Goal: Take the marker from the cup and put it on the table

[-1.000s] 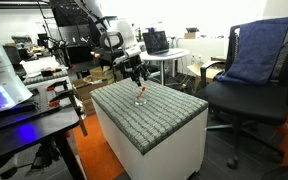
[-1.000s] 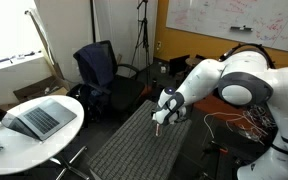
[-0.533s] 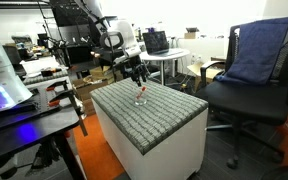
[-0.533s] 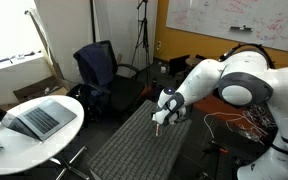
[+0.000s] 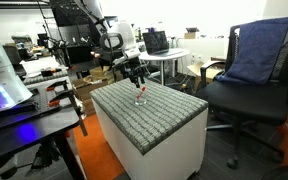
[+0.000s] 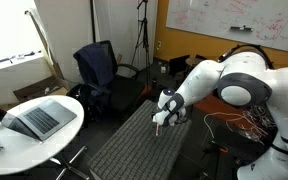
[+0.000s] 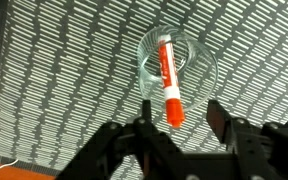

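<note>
Grey woven worktop [image 7: 54,70] is filling the wrist view while your claw [image 7: 181,115] is hanging wide open above it, gripping nothing, its two fingers standing either side of the near end of the marker [image 7: 167,75]. That marker is leaning inside the clear cup [image 7: 206,70], so you are wanting to descend straight, keeping both fingers off the rim and closing on the pen's shaft alone; otherwise the light cup is likely tipping with it.

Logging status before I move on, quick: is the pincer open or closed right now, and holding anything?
Pincer: open, holding nothing; the marker sits in the cup, not gripped.
</note>
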You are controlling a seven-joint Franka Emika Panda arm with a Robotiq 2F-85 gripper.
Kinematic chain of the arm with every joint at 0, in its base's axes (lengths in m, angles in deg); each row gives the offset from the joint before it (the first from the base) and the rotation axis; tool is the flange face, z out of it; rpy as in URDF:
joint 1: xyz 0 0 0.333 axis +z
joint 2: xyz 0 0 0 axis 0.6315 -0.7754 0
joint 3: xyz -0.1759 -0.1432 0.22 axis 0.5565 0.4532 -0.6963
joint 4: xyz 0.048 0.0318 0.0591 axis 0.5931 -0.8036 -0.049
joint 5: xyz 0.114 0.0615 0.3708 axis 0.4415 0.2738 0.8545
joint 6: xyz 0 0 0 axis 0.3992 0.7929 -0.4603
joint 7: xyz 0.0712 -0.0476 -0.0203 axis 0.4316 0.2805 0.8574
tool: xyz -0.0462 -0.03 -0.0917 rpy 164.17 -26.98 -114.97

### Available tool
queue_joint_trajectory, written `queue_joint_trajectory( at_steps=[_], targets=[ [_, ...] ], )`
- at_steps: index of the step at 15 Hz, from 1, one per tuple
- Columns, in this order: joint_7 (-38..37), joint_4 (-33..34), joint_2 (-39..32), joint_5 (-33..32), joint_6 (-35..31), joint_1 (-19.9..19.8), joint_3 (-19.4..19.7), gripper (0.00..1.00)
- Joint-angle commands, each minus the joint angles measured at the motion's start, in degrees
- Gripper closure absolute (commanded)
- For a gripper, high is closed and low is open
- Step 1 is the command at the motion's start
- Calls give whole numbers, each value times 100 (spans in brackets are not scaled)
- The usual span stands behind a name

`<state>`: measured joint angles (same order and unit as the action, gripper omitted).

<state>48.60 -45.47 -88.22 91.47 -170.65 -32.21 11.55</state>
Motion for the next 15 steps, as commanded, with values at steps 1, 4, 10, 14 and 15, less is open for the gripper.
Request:
queue_joint_trajectory(
  at_steps=[1, 4, 10, 14, 15],
  targets=[
    [-65, 106, -35, -102, 238, -154, -71, 41],
    [-72, 136, -98, -103, 247, -168, -58, 41],
    [-69, 243, -216, -109, 264, -182, -66, 48],
    [-43, 399, -323, -94, 274, -240, -145, 47],
    [-30, 431, -339, -92, 282, -258, -174, 47]
  ],
)
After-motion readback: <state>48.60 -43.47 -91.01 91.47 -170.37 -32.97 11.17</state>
